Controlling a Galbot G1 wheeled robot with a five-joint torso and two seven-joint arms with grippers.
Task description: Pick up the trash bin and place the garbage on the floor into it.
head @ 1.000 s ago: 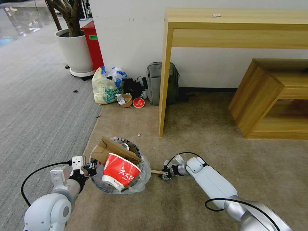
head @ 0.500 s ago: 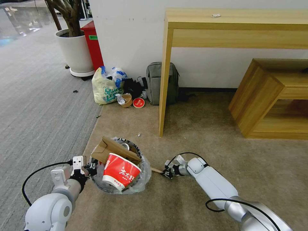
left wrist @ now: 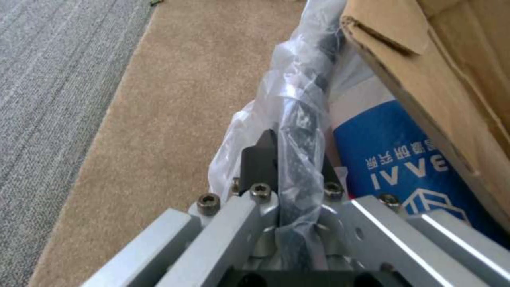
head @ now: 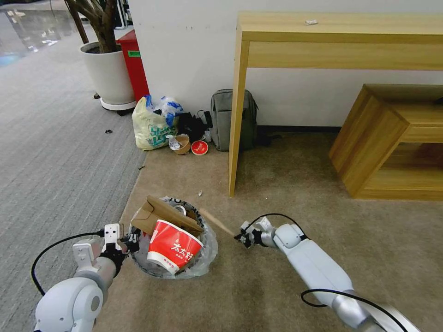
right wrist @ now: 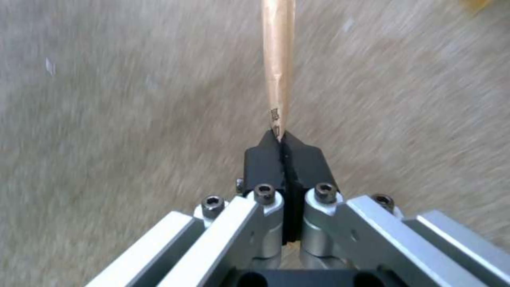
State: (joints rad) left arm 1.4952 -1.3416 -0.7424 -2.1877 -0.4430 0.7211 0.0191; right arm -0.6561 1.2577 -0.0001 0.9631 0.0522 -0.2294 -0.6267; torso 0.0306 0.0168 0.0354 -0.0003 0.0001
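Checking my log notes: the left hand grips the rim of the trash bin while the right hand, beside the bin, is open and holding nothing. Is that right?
Not quite. The right hand is shut on the stick, as the right wrist view shows. The rest holds: the left hand grips the rim of the trash bin, and the right hand is beside the bin.

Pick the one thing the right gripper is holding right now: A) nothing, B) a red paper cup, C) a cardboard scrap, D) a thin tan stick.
D: the right gripper is shut on one end of the thin tan stick, which points toward the trash bin that the left gripper holds by its rim.
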